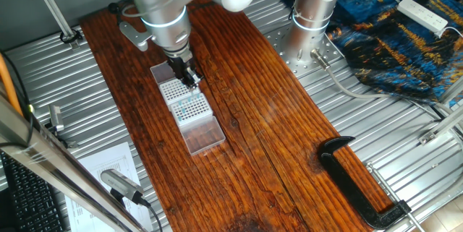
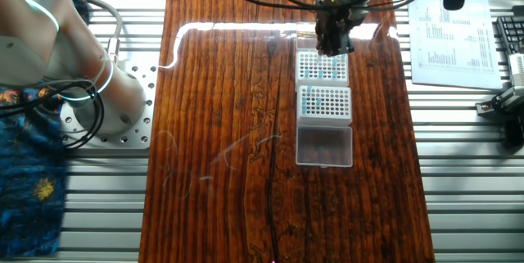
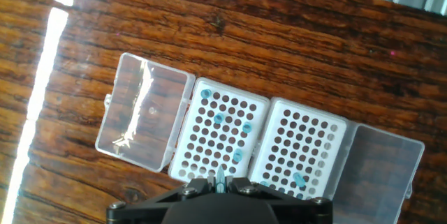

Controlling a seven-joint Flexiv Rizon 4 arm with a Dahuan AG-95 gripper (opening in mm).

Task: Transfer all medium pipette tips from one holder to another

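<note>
Two white perforated tip holders are seen side by side on the wooden counter (image 1: pixel 275 116), each with a clear hinged lid folded open at its outer end. In the hand view, the left holder (image 3: pixel 220 137) carries most of the medium pipette tips (image 3: pixel 219 118) — small teal dots scattered among the holes — while the right holder (image 3: pixel 302 148) shows two teal tips near its lower edge. The gripper (image 3: pixel 221 180) is positioned above the near edge of the left holder, its fingertips drawn close together with a slim teal tip apparently pinched between them. In both fixed views the gripper (image 1: pixel 189 76) is seen hanging over the far holder — the rack nearer the arm's wrist.
</note>
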